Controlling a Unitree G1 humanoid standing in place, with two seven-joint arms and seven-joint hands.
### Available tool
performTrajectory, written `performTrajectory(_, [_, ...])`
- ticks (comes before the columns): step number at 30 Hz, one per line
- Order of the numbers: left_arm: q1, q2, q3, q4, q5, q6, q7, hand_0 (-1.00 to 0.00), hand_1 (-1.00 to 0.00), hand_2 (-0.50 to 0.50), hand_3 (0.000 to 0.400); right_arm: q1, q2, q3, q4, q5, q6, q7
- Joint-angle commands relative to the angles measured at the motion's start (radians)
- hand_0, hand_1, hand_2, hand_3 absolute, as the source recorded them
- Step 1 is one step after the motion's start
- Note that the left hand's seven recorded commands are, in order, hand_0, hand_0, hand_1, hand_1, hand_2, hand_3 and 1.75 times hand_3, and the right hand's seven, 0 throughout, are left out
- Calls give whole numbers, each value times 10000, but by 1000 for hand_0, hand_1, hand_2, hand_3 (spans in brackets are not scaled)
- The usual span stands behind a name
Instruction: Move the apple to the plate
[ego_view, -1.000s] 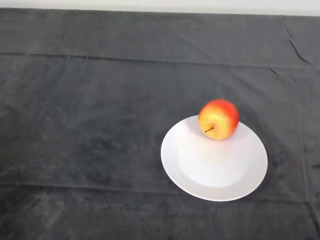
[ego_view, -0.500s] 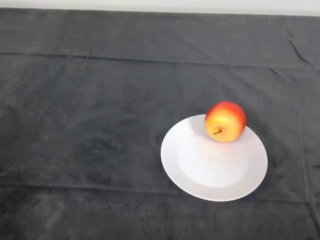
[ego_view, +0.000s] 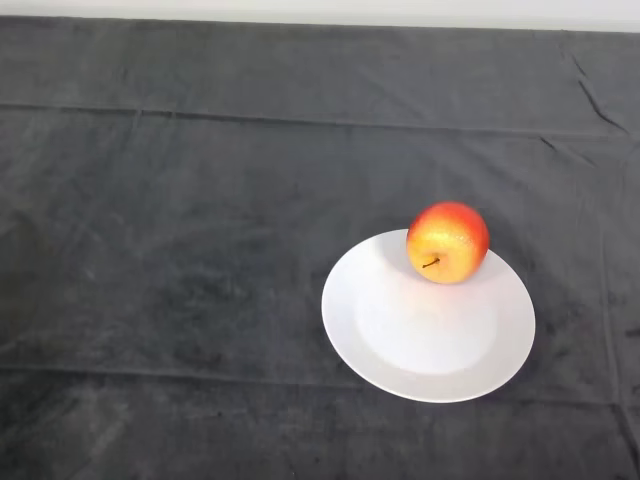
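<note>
A red and yellow apple (ego_view: 447, 242) lies on the far rim of a white round plate (ego_view: 420, 340), right of the table's middle. Its stem points toward me and slightly left.
The dark cloth (ego_view: 180, 250) covers the whole table, with creases across the far part and near the front. The table's far edge runs along the top of the view.
The apple rolled a little to the right along the plate's far rim, then settled back slightly to the left.
</note>
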Motion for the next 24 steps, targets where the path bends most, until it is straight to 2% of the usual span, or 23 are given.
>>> performTrajectory(1, [-191,341,388,22,153,-43,-80,0,0,0,0,160,-236,-158,-47,103,-15,-25])
performTrajectory(24, [-249,265,404,27,230,-16,-193,0,0,0,0,161,-235,-158,-48,103,-15,-25])
